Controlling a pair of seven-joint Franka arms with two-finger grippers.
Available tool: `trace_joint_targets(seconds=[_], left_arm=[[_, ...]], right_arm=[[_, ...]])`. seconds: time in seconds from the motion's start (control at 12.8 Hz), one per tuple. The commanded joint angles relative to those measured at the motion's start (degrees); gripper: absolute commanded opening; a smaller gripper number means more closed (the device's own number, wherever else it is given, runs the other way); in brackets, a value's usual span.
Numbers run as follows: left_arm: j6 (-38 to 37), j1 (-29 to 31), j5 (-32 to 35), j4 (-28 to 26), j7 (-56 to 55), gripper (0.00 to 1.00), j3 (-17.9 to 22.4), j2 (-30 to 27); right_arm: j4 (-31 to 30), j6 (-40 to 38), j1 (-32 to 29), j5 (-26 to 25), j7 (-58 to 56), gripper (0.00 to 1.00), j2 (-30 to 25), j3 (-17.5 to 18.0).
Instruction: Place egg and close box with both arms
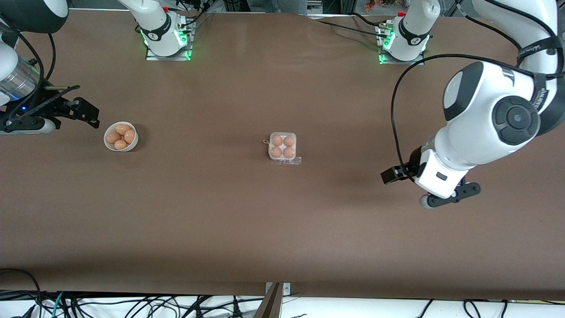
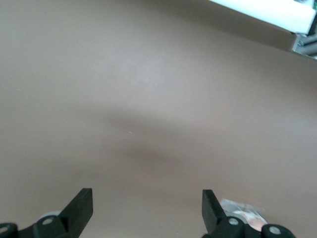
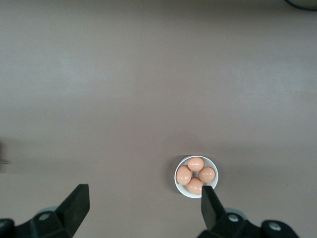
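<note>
Four eggs: all cells of the box (image 1: 283,147) look filled, lid seemingly down over them, mid-table between the two grippers.
Left gripper (image 2: 147,208): jaws spread wide, holding nothing, hovering over bare table toward the left arm's end, well apart from the box.
Right gripper (image 3: 143,206): also wide and empty, hanging just beside the bowl (image 1: 108,142) of spare eggs.
Judgement: task looks about done.
Tip: if the lid needs pressing, bring both grippers in level, one each side.
</note>
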Motion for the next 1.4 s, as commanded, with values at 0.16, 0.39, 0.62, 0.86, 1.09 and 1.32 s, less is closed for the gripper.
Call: trace_joint_targets(seconds=[0.16,0.39,0.62,0.86,1.09,1.32], left_arm=[[-1.66,4.44,3.86,-0.72,13.07,1.00,1.46,-3.76],[-1.57,4.97,3.43,-6.87,20.99,1.00,6.47,-10.00],[-1.57,7.07,3.25,-15.91,28.64,1.00,7.72,-17.29],[-2.70,8.31,2.38,-24.61,28.93,1.00,7.72,-23.53],[-3.68,8.39,0.89,-27.54,29.36,1.00,7.72,-26.80],[-3.77,8.48,-1.85,-27.72,29.36,1.00,7.72,-27.07]], right_arm=[[0.99,-0.76,-0.33,1.07,-0.82,1.00,0.23,0.03],[0.99,-0.76,-0.33,1.07,-0.82,1.00,0.23,0.03],[0.99,-0.67,-0.33,1.07,-0.82,1.00,0.23,0.03],[0.99,-0.67,-0.33,1.07,-0.82,1.00,0.23,0.03],[0.99,-0.67,-0.33,1.07,-0.82,1.00,0.23,0.03],[0.99,-0.67,-0.33,1.07,-0.82,1.00,0.23,0.03]])
